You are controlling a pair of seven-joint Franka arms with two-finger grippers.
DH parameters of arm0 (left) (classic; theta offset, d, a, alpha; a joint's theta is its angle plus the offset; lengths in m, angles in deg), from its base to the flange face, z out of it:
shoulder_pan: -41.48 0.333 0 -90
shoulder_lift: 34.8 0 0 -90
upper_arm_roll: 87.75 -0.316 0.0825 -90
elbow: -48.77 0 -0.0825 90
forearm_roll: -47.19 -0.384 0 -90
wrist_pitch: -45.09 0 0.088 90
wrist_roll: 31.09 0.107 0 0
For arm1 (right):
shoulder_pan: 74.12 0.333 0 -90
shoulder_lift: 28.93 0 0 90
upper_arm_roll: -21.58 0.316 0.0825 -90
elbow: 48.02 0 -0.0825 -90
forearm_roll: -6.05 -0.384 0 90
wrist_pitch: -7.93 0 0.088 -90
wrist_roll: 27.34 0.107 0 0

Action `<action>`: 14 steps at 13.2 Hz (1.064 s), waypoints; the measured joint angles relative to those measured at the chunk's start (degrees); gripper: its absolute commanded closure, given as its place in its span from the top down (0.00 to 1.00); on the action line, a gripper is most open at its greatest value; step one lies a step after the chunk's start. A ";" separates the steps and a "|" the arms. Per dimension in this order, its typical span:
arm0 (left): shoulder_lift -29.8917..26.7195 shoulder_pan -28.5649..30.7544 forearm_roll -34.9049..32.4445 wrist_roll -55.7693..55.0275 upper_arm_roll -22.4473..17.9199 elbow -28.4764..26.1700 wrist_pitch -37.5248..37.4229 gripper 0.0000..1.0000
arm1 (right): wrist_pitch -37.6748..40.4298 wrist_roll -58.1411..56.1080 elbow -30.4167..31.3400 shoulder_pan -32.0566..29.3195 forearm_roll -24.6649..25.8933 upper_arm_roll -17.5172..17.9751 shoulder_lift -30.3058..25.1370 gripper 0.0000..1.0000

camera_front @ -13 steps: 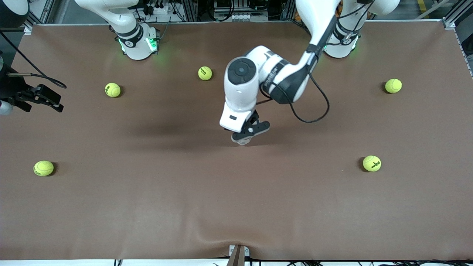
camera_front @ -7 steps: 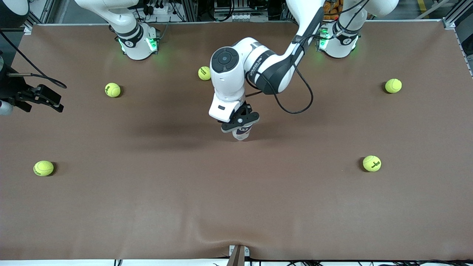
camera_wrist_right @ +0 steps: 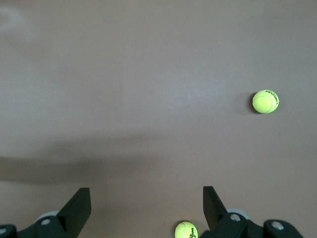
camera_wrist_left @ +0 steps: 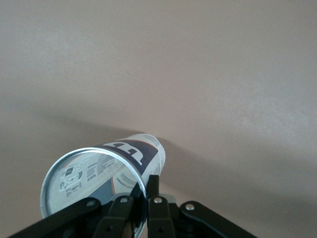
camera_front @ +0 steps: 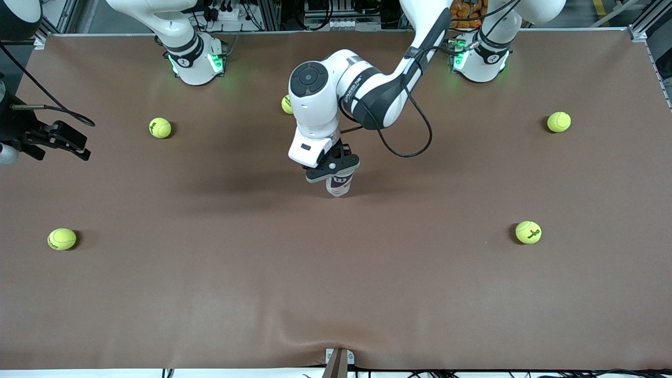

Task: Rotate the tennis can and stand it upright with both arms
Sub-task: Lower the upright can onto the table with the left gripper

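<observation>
Brown table (camera_front: pixel 210 294) carries 5 tennis balls, 1 half hidden by the left arm. At its middle, the left gripper (camera_front: pixel 332 169) pinches the upright tennis can (camera_front: pixel 338 185) by its rim, hiding the top. Right gripper (camera_wrist_right: pixel 146 208), spread empty, waits at the table's edge.

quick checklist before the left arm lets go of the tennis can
1. Left gripper shut on tennis can at its rim: ok.
2. Can upright, open end up: ok.
3. Can's base resting on the table: cannot tell.
4. Tennis balls apart from the can, closest one near the robots' bases: ok.
5. Right gripper open, waiting at the right arm's end of the table: ok.
</observation>
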 measured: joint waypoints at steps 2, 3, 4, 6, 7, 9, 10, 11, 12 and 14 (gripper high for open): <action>0.53 -0.37 -0.08 -0.12 -0.08 0.03 0.10 0.00 | 0.00 0.00 0.00 0.00 0.00 0.00 0.09 1.00; 0.66 -0.45 -0.38 -0.24 -0.09 0.04 0.12 0.00 | 0.00 0.00 0.00 0.00 -0.01 0.00 0.15 1.00; 0.74 -0.48 -0.95 -0.64 -0.10 0.06 0.13 0.00 | -0.01 0.00 0.00 0.00 -0.01 0.00 0.21 1.00; 1.10 -0.64 -1.78 -1.52 -0.10 0.05 0.13 0.00 | -0.03 0.00 0.00 0.00 -0.02 0.00 0.31 1.00; 1.29 -0.84 -1.89 -1.60 -0.11 0.07 0.18 0.00 | -0.04 0.00 0.00 0.00 -0.02 0.00 0.35 1.00; 1.32 -1.15 -2.06 -1.68 -0.16 0.10 0.27 0.00 | -0.05 0.00 0.00 0.00 -0.02 0.00 0.39 1.00; 1.32 -1.18 -2.06 -1.69 -0.16 0.10 0.36 0.00 | -0.05 0.00 0.00 0.00 -0.02 0.00 0.40 1.00; 1.33 -1.18 -2.06 -1.77 -0.16 0.10 0.59 0.04 | -0.06 0.00 0.00 0.00 -0.02 0.00 0.41 1.00; 1.35 -1.18 -2.06 -1.98 -0.16 0.10 0.90 0.04 | -0.07 0.00 0.00 0.00 -0.03 0.00 0.41 1.00; 1.39 -1.19 -2.06 -2.33 -0.16 0.10 1.25 0.11 | -0.13 0.00 0.00 0.00 -0.03 0.00 0.41 1.00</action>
